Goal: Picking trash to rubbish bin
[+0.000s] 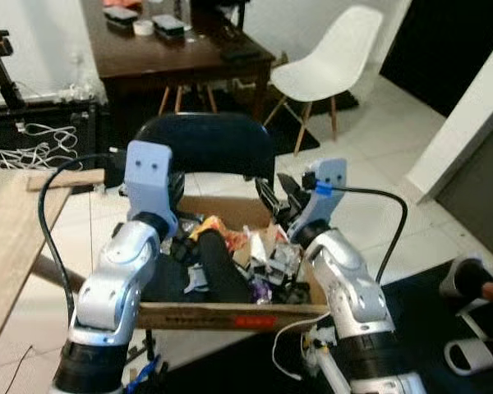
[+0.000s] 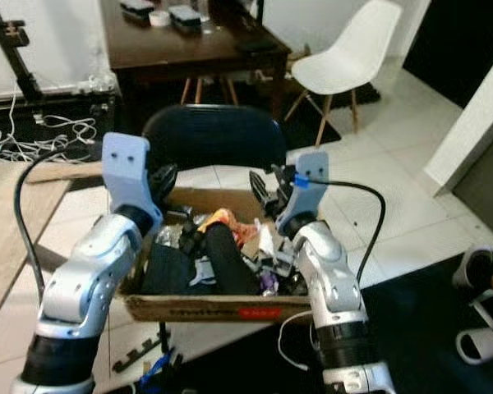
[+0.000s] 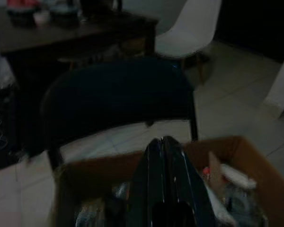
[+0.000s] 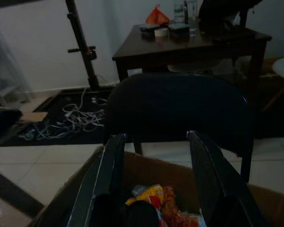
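Observation:
A cardboard box (image 1: 230, 316) rests on the seat of a black chair (image 1: 205, 139) right in front of me. It is packed with trash (image 1: 267, 254): crumpled wrappers, an orange-yellow packet (image 4: 149, 195) and a long black item (image 1: 220, 267). My left gripper (image 3: 162, 142) hovers over the box's near-left part with its fingers pressed together and nothing in them. My right gripper (image 4: 156, 137) hangs over the right side of the box, fingers (image 4: 111, 156) spread apart and empty, pointing towards the chair back.
A dark wooden table (image 1: 181, 49) with small items stands behind the chair, with a white chair (image 1: 329, 66) to its right. Cables (image 1: 33, 139) lie on the floor at far left. A light wooden tabletop (image 1: 8, 238) is at my left, and slippers (image 1: 476, 353) sit on a dark mat at right.

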